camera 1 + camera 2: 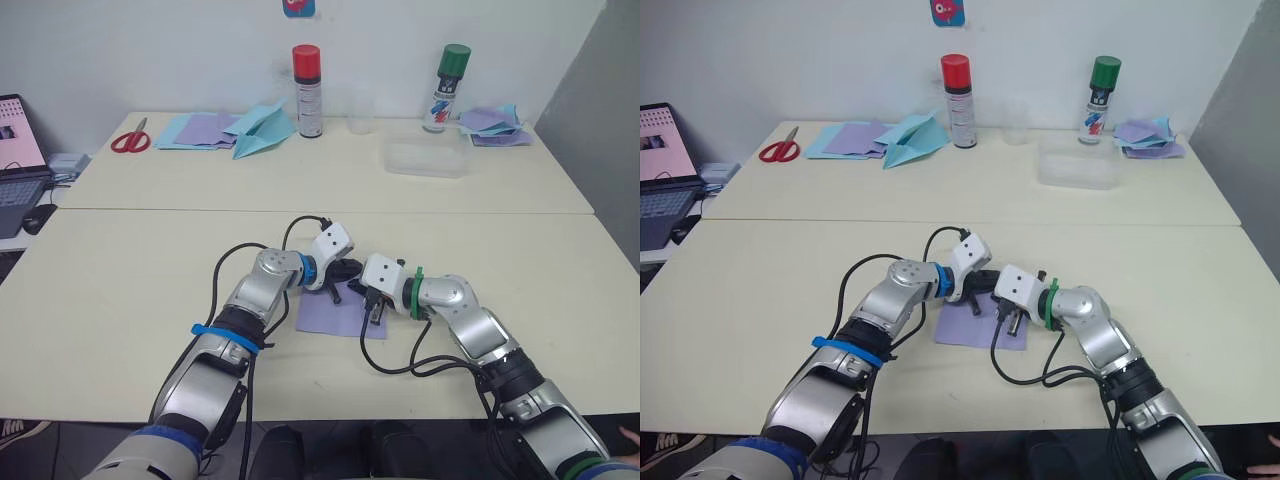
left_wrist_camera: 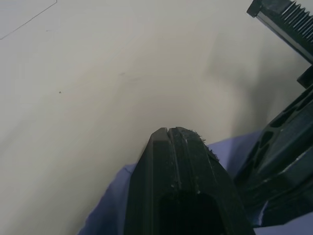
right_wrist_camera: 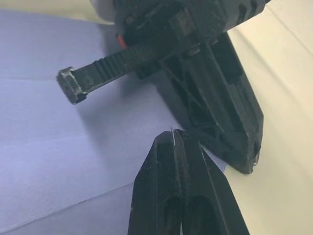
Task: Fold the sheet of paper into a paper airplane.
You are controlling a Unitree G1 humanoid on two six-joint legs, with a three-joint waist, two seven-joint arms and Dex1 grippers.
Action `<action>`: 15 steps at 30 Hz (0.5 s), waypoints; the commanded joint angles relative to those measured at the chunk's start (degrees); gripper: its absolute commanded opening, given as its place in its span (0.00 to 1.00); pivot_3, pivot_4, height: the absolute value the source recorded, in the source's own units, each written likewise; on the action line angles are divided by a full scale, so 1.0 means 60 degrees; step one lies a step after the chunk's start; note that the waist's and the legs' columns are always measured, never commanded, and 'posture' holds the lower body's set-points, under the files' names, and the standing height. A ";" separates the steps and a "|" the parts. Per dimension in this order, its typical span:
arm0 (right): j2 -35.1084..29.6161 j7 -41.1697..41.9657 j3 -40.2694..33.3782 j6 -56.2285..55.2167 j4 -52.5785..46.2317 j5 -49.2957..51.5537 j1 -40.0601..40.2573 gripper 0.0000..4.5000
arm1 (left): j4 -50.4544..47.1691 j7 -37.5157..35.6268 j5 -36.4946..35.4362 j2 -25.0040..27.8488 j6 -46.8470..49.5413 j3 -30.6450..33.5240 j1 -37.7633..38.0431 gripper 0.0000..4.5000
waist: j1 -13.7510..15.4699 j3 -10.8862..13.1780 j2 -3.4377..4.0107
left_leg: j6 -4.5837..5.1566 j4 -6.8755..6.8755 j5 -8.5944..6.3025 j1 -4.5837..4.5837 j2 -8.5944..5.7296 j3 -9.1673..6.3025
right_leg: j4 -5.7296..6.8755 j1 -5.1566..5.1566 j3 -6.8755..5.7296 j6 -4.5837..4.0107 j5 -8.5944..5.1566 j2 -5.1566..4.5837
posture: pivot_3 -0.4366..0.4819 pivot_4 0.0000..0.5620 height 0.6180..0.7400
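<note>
The sheet of paper (image 1: 335,312) is pale lavender and lies flat on the near table, just in front of me. My left gripper (image 1: 343,276) rests at the sheet's far edge with its fingers shut, tip down on the paper (image 2: 110,200). My right gripper (image 1: 373,317) is shut too, its tip pressed on the sheet (image 3: 68,161) near the middle of the far edge. The two gripper tips sit close together, the left gripper (image 3: 215,112) just beyond the right one. The paper airplane is on the far table.
On the far table stand a red-capped spray can (image 1: 307,90), a green-capped can (image 1: 447,88), a clear cup (image 1: 361,118) and a clear plastic box (image 1: 425,158). Scissors (image 1: 130,140), a light blue paper plane (image 1: 262,130), flat sheets (image 1: 200,130) and crumpled scraps (image 1: 495,125) lie there. A laptop (image 1: 15,160) is far left.
</note>
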 commanded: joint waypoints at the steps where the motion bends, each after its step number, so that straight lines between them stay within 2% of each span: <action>1: -0.0023 0.0527 0.0310 0.0414 -0.0065 0.0219 0.0262 0.01 | 0.0626 0.0085 0.0394 -0.0008 0.0062 -0.0143 0.0057 0.00 | 0.0000 -0.0034 -0.0002 | 0.0000 0.0000 0.0000 0.0000 0.0000 0.0001 | 0.0000 0.0000 0.0000 0.0000 0.0000 0.0000 | 0.48 0.27 1.00; 7: -0.0021 0.0542 0.0363 0.0506 -0.0068 0.0176 0.0228 0.01 | 0.0813 0.0098 0.0396 -0.0096 -0.0030 -0.0099 -0.0033 0.00 | -0.0002 -0.0093 0.0000 | 0.0000 0.0000 0.0000 0.0005 -0.0003 0.0003 | 0.0001 0.0006 -0.0005 0.0000 0.0000 0.0000 | 0.48 0.27 1.00; 10: -0.0011 0.0564 0.0339 0.0593 -0.0114 0.0219 0.0239 0.13 | 0.0845 0.0098 0.0423 -0.0089 -0.0069 -0.0110 -0.0011 0.00 | -0.0004 -0.0102 0.0000 | 0.0000 0.0000 0.0000 0.0007 -0.0003 0.0004 | 0.0002 0.0008 -0.0005 0.0000 0.0000 0.0001 | 0.48 0.27 1.00; 13: -0.0065 0.0866 0.0379 0.0922 -0.0378 0.0416 0.0325 0.35 | 0.0901 0.0098 0.0504 -0.0065 -0.0159 -0.0166 0.0020 0.00 | -0.0003 -0.0110 -0.0001 | 0.0000 0.0000 0.0000 0.0010 -0.0002 0.0004 | 0.0004 0.0008 -0.0006 0.0000 0.0000 0.0002 | 0.48 0.27 1.00; 15: -0.0141 0.1146 0.0411 0.1317 -0.0672 0.0646 0.0414 0.35 | 0.0955 0.0098 0.0561 -0.0055 -0.0244 -0.0207 0.0037 0.00 | -0.0004 -0.0117 0.0001 | 0.0000 0.0000 0.0000 0.0011 -0.0002 0.0003 | 0.0004 0.0008 -0.0006 0.0000 0.0000 0.0003 | 0.48 0.27 1.00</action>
